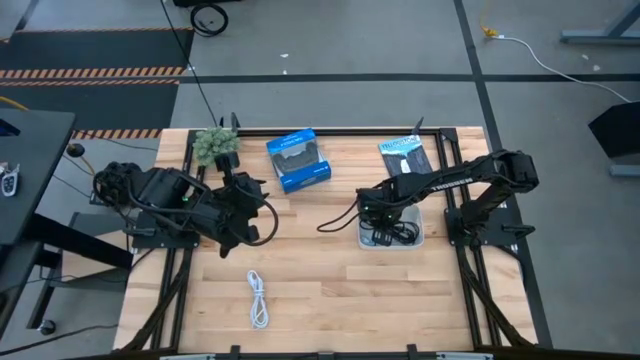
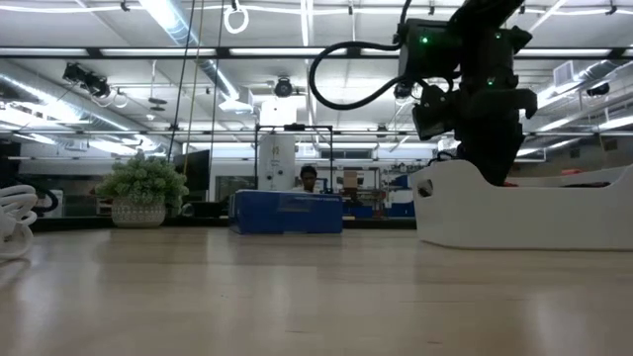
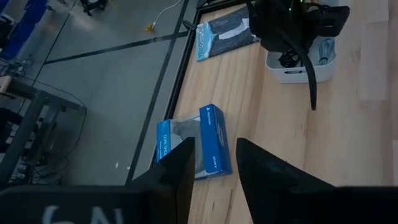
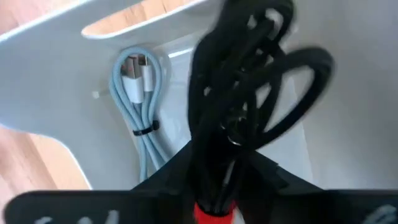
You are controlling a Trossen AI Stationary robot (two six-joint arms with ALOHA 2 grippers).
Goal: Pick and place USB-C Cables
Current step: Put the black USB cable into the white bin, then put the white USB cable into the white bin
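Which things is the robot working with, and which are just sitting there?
For the job:
- black cable, in the right tool
- blue-grey cable in the white bin
- white cable on the table

Just lying about:
- blue box
- plant
- black-and-white packet

The wooden table (image 1: pixel 330 300) carries a plant (image 1: pixel 214 145) at far left, a blue box (image 1: pixel 298 159) far centre, a packet (image 1: pixel 407 156) far right, a white tray (image 1: pixel 390 236) at right, and a white cable (image 1: pixel 258 297) near centre-left.
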